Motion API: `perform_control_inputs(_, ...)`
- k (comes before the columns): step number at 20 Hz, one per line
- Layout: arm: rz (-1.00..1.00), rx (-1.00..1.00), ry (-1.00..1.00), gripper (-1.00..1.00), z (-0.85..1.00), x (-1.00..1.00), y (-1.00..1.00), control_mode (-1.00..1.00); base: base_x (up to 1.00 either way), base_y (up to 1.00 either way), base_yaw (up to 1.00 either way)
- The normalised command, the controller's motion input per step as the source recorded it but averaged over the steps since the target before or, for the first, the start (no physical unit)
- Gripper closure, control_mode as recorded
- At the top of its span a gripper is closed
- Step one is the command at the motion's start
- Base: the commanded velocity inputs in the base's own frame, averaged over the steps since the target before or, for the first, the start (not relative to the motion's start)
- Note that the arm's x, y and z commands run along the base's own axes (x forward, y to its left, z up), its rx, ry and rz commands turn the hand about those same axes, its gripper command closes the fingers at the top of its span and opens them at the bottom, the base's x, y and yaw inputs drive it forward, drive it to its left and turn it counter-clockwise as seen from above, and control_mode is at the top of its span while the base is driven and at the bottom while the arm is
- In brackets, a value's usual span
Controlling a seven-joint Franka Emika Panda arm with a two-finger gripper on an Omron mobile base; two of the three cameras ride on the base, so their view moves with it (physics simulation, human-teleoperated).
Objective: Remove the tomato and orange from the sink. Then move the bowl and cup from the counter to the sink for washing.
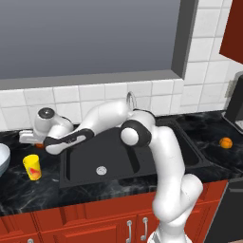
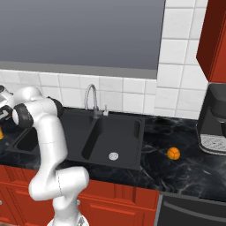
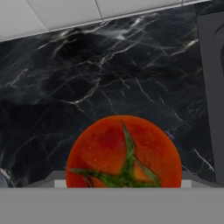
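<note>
The gripper point(image 1: 29, 137), jaws closed on the tomato, hangs over the dark counter's back left part beside the sink point(image 1: 85, 166), with the tomato point(image 3: 124, 153) directly below between its tips, held above the counter.

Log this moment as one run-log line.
claw: closed on tomato, over counter left of sink | tomato: at claw, out of sink | orange: counter, right | cup, bowl: counter, left
</note>
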Motion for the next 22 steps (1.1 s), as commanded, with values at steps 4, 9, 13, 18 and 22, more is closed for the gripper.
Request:
perform_control_inputs(4,0.00,0.00,0.02,1.00,-0.17,0.09,0.11,-1.00,0.00,0.00,0.00)
perform_control_inputs(9,0.00,0.00,0.07,1.00,-0.17,0.12,0.06,-1.00,0.00,0.00,0.00)
perform_control_inputs(13,0.00,0.00,0.05,1.00,-0.14,0.10,0.02,-1.00,0.00,0.00,0.00)
perform_control_inputs(18,0.00,0.00,0.02,1.00,-0.14,0.07,0.03,-1.00,0.00,0.00,0.00)
perform_control_inputs(22,0.00,0.00,0.00,1.00,-0.15,0.03,0.06,-1.00,0.00,0.00,0.00)
